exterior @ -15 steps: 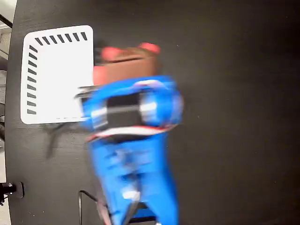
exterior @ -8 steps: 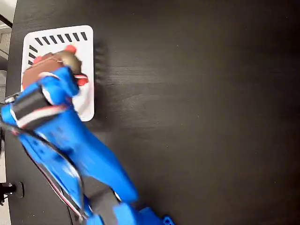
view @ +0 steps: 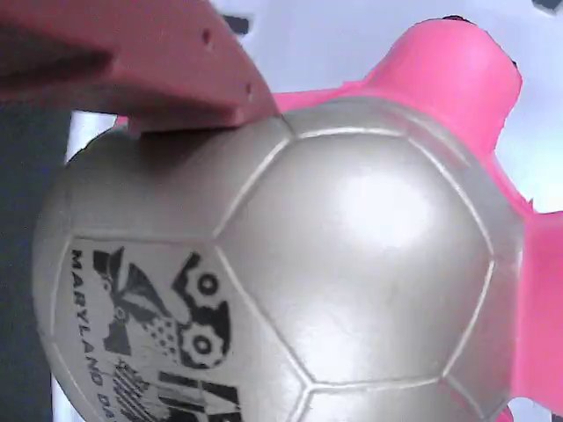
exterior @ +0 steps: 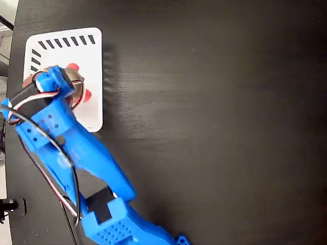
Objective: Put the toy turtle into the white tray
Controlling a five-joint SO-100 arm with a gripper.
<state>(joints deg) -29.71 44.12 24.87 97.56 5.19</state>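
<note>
Hand (exterior: 65,81) sits over the white tray (exterior: 88,56), clamped on the toy turtle (exterior: 76,88): wrist view shows one finger (view: 149,70) pressed on the shell's top edge, shell filling the frame. Turtle (view: 290,264) is inside the tray outline, near its left-middle in the fixed view, red legs poking out right of the hand. Can't tell if it's touching the tray floor. Next move, I'd guess: straight down, then let go. Dark tabletop (exterior: 214,127) otherwise.
</note>
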